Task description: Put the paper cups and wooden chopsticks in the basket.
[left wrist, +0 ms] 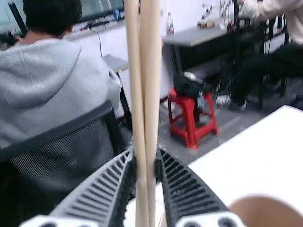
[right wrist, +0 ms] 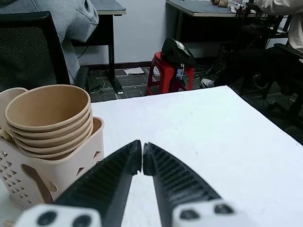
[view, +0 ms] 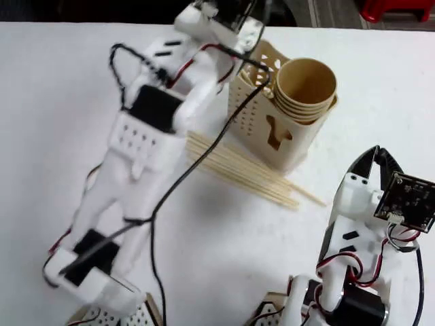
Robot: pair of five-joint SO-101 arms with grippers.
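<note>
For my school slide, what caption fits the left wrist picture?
Left jaws clamped on wooden chopsticks, which stick out well past the jaw tips.

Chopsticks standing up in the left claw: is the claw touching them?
Touching. The left wrist view shows the left gripper squeezing the chopsticks, with no gap on either side.

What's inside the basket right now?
A stack of tan paper cups sits in the cream perforated plastic basket, rims above its wall. The basket's bottom and the cups' lower parts are hidden.
</note>
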